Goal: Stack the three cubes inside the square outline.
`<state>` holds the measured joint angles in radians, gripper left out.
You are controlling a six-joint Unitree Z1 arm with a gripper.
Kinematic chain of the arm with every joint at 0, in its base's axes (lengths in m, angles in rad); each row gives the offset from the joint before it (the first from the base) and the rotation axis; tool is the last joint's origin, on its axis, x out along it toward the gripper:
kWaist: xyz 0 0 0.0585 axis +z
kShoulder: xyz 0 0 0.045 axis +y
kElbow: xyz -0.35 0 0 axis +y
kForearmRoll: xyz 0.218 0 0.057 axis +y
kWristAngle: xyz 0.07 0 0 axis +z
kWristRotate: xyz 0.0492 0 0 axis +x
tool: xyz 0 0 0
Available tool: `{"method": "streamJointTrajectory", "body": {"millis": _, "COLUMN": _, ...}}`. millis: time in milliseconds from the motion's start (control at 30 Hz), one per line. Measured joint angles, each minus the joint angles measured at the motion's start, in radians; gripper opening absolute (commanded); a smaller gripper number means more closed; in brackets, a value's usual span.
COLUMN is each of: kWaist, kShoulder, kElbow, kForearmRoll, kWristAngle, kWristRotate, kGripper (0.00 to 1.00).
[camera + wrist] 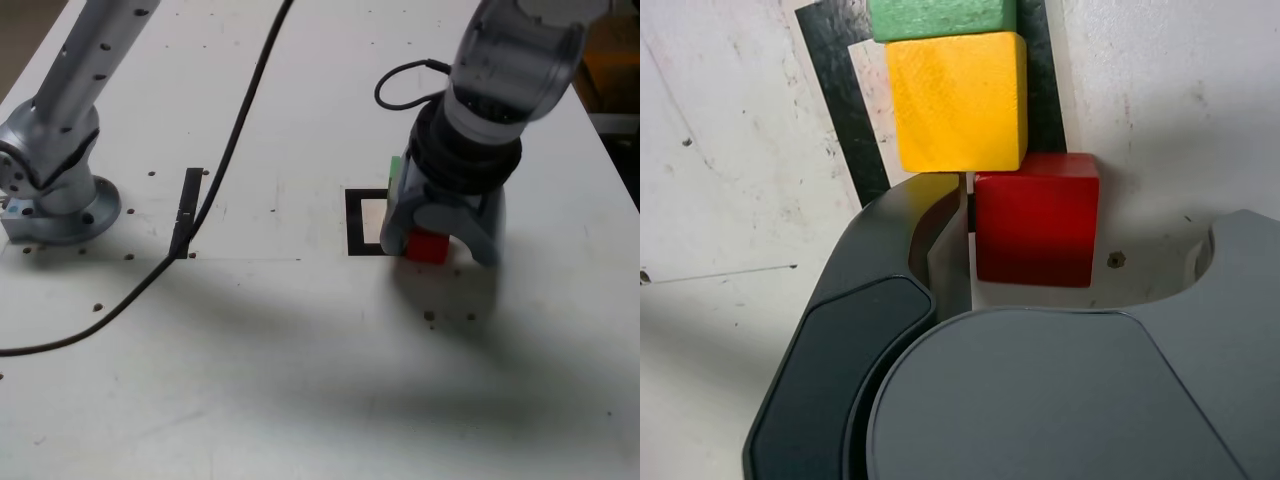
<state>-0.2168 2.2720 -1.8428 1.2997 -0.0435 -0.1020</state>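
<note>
Cubes are seen close to the square outline [365,222] on the white table [300,380]. The red cube [428,245] is set between the two parted jaws of the gripper [445,248], just outside the outline's edge on the exterior view's right. One jaw is right beside the red cube; the other jaw is kept apart from it, so the cube is not squeezed. The yellow cube [958,100] is placed inside the outline, touching the red cube's corner. The green cube [943,18] is pressed against the yellow cube's far side.
</note>
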Motion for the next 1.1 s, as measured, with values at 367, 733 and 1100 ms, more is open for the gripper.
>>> {"method": "streamJointTrajectory", "body": {"millis": 367, "kWaist": 0.004, "kShoulder": 0.01, "kElbow": -0.007, "kForearmRoll": 0.0, "kWristAngle": 0.018, "kWristRotate": -0.004, "kGripper": 0.46}}
{"method": "streamJointTrajectory", "body": {"millis": 733, "kWaist": 0.015, "kShoulder": 0.026, "kElbow": -0.045, "kForearmRoll": 0.039, "kWristAngle": 0.01, "kWristRotate": -0.009, "kGripper": 0.33}}
{"method": "streamJointTrajectory", "body": {"millis": 1100, "kWaist": 0.017, "kShoulder": 0.027, "kElbow": -0.074, "kForearmRoll": 0.085, "kWristAngle": -0.009, "kWristRotate": -0.016, "kGripper": 0.21}}
